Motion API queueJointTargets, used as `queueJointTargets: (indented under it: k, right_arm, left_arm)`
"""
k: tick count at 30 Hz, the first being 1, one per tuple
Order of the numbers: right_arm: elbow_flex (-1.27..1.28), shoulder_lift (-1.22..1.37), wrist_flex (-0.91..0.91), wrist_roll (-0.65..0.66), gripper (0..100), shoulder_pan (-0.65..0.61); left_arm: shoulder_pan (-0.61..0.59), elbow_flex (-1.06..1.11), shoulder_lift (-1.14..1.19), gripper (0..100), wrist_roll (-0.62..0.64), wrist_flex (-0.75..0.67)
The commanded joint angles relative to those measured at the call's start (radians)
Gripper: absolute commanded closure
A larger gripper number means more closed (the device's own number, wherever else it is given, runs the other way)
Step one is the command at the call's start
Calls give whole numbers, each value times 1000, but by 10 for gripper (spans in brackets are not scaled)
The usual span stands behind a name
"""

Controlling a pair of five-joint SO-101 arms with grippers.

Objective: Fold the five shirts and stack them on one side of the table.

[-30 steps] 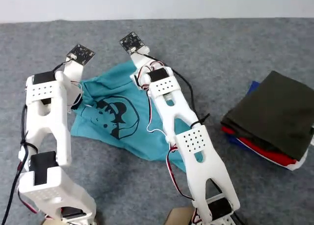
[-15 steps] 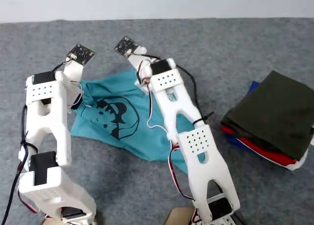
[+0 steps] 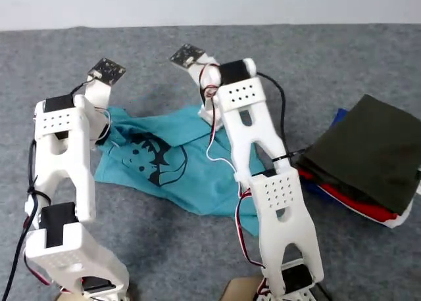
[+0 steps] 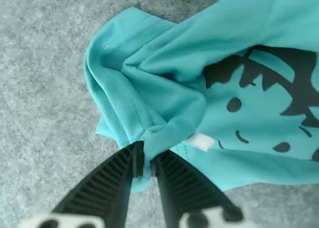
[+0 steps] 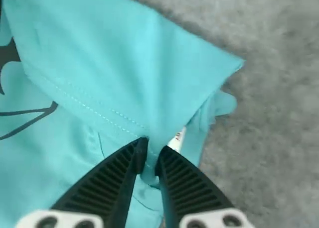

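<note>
- Teal cotton shirt with a black face print [image 3: 164,166] lies crumpled on the grey felt table [image 3: 316,58], near the stack of folded shirts [image 3: 368,156], which is dark olive on top, but apart from it.
- Left gripper [image 4: 144,156] is clamped on a bunched fold at the shirt's edge farthest from the stack.
- Right gripper [image 5: 148,149] pinches a hemmed fold at the edge nearer the stack.
- Bare felt lies between shirt and stack.
</note>
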Motion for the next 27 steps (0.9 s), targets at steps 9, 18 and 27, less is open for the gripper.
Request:
queueJointTargets:
  k: [9, 18, 27]
  right_arm:
    - [-316, -208, -39, -41, 988, 22]
    - [-482, -337, -58, -41, 988, 71]
    - [-480, -613, -76, -34, 988, 151]
  left_arm:
    - [28, -88, -272, 995, 72, 5]
    - [98, -122, -548, 994, 195, -103]
    - [126, -216, -760, 994, 249, -227]
